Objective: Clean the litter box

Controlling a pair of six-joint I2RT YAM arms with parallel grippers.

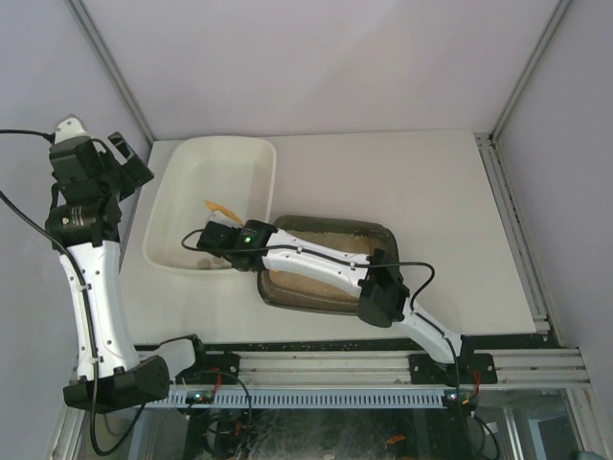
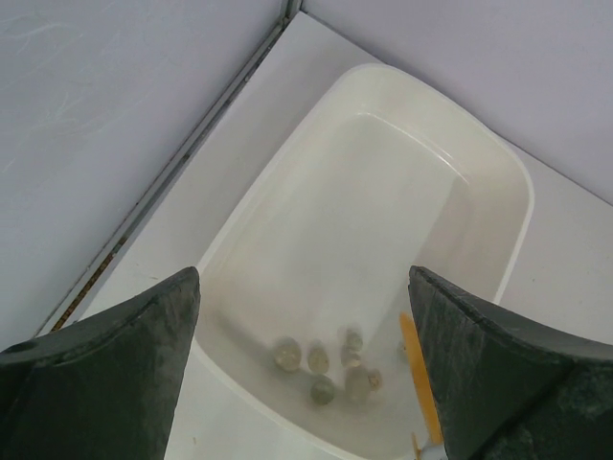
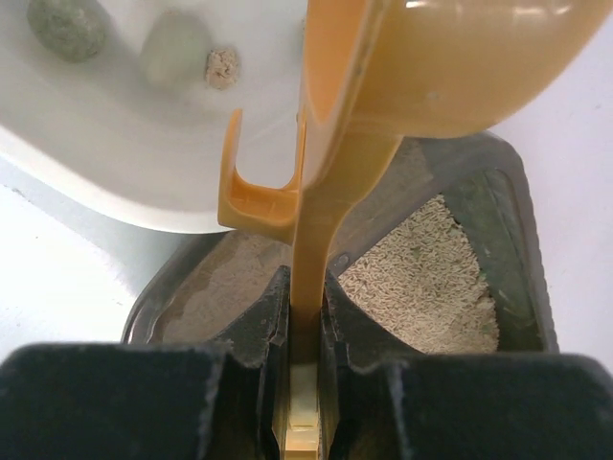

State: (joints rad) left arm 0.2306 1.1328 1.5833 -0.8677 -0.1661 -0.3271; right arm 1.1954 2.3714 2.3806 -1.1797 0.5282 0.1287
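- Right claw (image 3: pixel 305 287) is clenched tight on the flat handle of a yellow scoop (image 3: pixel 431 67). The handle is squeezed between its two dark fingers.
- Left claw (image 2: pixel 305 278) is wide open and holds nothing. It hangs high over the far left corner of the table (image 1: pixel 402 172), looking down into the white tub (image 2: pixel 517 192).
- The litter box (image 1: pixel 383 233) sits on the table near the front, just to the right of the white tub. The right arm reaches across the top of it.
- The litter box is a dark olive-brown tray, low and long, with round corners. Its plastic rim looks smooth and a bit shiny.
- Sandy litter (image 3: pixel 421 278) lies inside it, pale beige and made of tiny grains. It is heaped in some spots, and bare dark floor shows near one end.
- The scoop is smooth yellow plastic with a deep round bowl. It is held up at the edge of the white tub, above the corner of the litter box.
- The white tub is a creamy plastic box with round corners and smooth sides, bigger than the litter box.
- A few round grey-green lumps (image 2: pixel 316 359) sit on the tub's floor at its near end, with one small sandy clump (image 3: pixel 223 65) beside them.
- A small green light (image 1: pixel 251 237) glows on the right arm's wrist.
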